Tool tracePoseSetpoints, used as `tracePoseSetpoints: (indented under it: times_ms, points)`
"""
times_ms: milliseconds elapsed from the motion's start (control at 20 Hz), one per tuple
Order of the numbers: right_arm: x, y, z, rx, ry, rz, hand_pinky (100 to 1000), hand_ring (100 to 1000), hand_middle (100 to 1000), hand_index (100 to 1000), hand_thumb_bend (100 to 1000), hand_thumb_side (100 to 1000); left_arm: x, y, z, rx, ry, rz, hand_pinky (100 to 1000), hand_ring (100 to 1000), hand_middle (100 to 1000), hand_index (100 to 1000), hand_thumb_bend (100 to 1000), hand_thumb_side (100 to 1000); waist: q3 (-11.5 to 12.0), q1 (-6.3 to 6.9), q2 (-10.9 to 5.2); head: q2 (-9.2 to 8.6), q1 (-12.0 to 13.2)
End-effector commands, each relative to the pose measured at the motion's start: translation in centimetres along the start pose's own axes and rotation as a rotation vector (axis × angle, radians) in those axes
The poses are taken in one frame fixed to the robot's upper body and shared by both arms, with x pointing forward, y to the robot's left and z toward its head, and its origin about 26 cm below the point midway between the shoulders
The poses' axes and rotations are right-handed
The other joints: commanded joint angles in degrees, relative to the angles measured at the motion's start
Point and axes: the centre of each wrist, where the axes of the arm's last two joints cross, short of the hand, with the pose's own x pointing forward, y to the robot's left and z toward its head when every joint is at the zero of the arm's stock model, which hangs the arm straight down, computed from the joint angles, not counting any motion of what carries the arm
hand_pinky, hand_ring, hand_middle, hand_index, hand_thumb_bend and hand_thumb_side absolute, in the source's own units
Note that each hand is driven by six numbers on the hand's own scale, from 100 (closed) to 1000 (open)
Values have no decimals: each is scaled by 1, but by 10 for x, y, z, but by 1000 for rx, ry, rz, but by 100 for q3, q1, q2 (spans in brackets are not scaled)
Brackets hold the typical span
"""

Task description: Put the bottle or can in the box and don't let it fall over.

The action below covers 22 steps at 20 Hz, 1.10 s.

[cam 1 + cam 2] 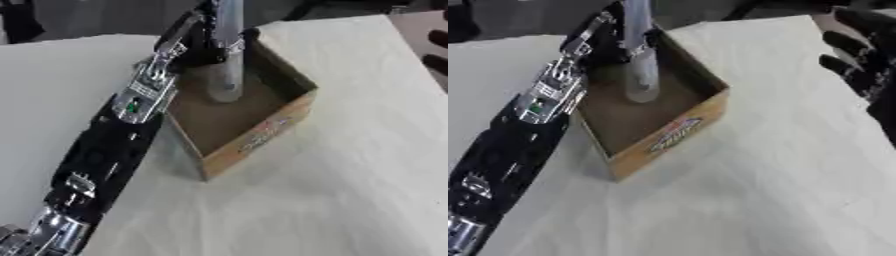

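Grey bottle, upright, base near the middle of your cardboard box; left hand curled round its upper body (right hand idle, open, tabletop's far right edge).

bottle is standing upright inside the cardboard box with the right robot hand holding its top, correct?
Not quite: the left robot hand holds the bottle, its arm coming in from the left side of the left eye view. The right robot hand hangs apart at the right edge of the right eye view. The bottle does stand upright inside the cardboard box.
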Motion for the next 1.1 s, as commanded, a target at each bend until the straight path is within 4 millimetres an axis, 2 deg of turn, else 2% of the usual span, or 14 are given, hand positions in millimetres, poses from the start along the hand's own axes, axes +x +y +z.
tracePoseSetpoints:
  times_ms: [50,300,550,1100]
  points:
    - [10,-2,0,3,-21,31,973,1000,1000,847,100,533,9,12,0,-7,-9,-54,1000,1000,1000,925,512,224,29,-36,-152,20,-31]
    - [9,-6,4,-14,-7,44,973,1000,1000,847,100,533,8,16,8,-20,19,-37,1000,1000,1000,917,496,200,173,-23,-222,80,-102]
    - [8,-11,9,-35,13,60,973,1000,1000,847,100,532,10,23,26,-1,21,10,1000,1000,1000,915,484,175,358,9,-341,163,-224]
    - [6,-21,22,-97,50,91,972,1000,1000,846,100,530,17,33,86,11,30,74,1000,1000,1000,915,474,176,731,69,-592,387,-367]
